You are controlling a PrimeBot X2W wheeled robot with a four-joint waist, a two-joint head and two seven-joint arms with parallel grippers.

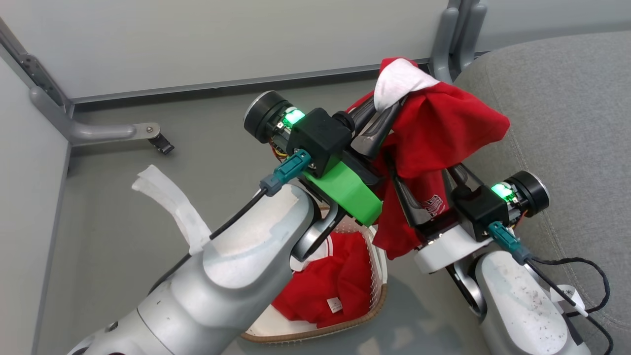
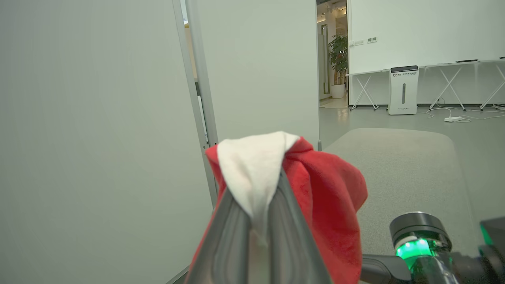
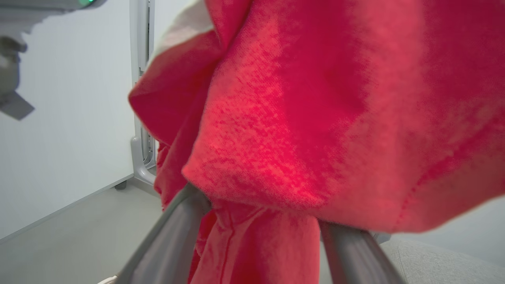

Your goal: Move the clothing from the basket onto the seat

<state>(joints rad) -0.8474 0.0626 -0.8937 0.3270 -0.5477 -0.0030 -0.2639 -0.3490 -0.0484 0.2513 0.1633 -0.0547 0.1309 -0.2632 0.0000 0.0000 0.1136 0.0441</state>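
From the head view comes the whole layout: the cream-white perforated plastic laundry basket with its brown woven-look rim sits low in the middle, largely hidden behind the pale left forearm, and the large light-grey fabric-upholstered seat cushion takes the right side. Two bright red soft shirts can be counted there: one crumpled shirt lies inside the basket, a small white label showing, and one lifted shirt is held up between basket and cushion (whether it touches the cushion cannot be told). The left wrist view adds the grip itself: the left gripper has its two dark fingers pressed together on the lifted shirt's white collar, with the one cushion stretching beyond and a white floor-standing appliance far off. The right wrist view gives the right gripper with its two fingers spread wide, red cloth draped over and between them, nothing clamped. Their tips are buried under fabric, and the white printed lettering on the lifted shirt, seen from the head, is too small to read.
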